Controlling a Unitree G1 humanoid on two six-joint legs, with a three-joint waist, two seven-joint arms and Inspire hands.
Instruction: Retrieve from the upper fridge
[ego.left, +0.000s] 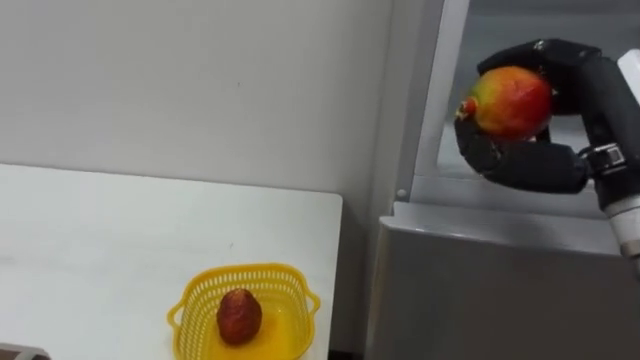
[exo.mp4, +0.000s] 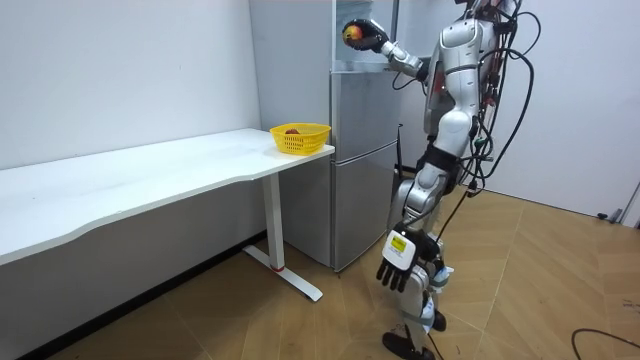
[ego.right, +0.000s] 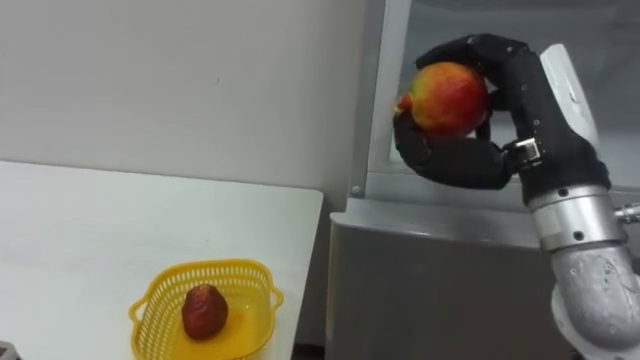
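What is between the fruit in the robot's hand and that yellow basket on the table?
Nothing visible. The right hand is curled round the fruit at the open upper fridge; the basket sits lower left, on the table corner. A red fruit lies inside it, with room beside.

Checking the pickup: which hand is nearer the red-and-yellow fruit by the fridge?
Right. The right hand holds the fruit, fingers curled round it, up at the fridge; the left hand hangs low beside the robot's leg, far below it.
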